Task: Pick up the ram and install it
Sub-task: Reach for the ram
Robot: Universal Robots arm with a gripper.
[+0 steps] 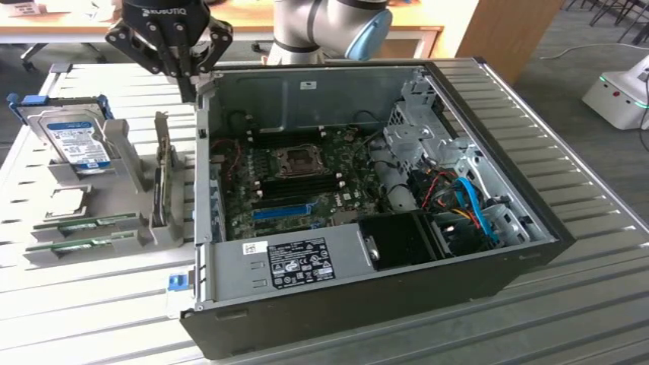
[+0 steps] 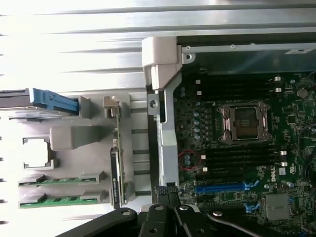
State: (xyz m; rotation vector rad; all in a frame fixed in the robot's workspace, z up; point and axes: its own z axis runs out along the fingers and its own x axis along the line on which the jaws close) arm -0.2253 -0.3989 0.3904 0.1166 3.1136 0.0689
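Gripper [image 2: 168, 191]: closed, empty, over open computer case [image 1: 355, 315] corner. Ram [image 1: 90, 223]: two sticks in grey rack [image 1: 61, 256]. Ribbed metal table [image 1: 578, 304]; wooden desk [image 1: 248, 14] behind.

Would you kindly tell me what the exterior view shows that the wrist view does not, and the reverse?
Exterior view adds: the arm's joint, a printed label and blue cables. Wrist view adds: a red ring on the motherboard. Both share: the shut claw, the two ram sticks and the CPU socket.
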